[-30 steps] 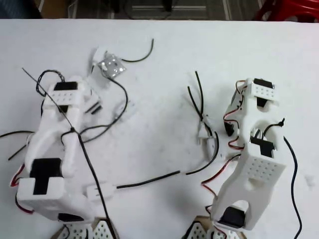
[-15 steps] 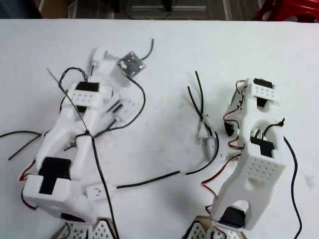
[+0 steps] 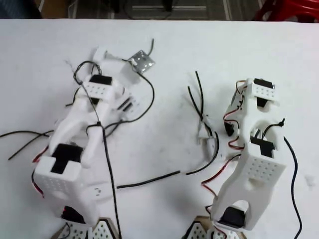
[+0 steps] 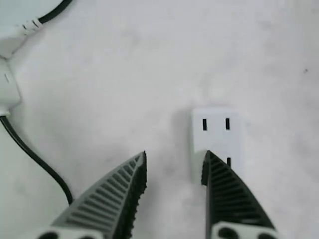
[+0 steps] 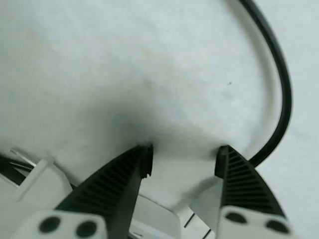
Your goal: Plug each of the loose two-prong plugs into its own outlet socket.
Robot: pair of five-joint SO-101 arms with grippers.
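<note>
The left gripper (image 4: 174, 164) hangs low over the white worktop (image 3: 164, 45) with its ribbed fingers spread. A white outlet socket (image 4: 215, 130) lies flat, its slots facing up. It sits just at the tip of one finger, which overlaps its near edge; the other finger is apart from it, over bare worktop. Farther off in the left wrist view, a white plug body (image 4: 9, 84) lies with a black cable (image 4: 32, 157) running from it.

In the high view the left gripper (image 3: 127, 104) is over the far left part of the worktop, near a small shiny square plate (image 3: 141, 60). A second white socket (image 3: 99, 190) lies close to the left arm's base, partly under the arm.

The right gripper (image 5: 184, 153) is also spread and holds nothing. A black cable loop (image 5: 284, 94) curves past one finger. In the high view a white two-prong plug (image 3: 204, 132) lies just beside the right arm, with thin black leads (image 3: 197, 92) trailing away from it.
</note>
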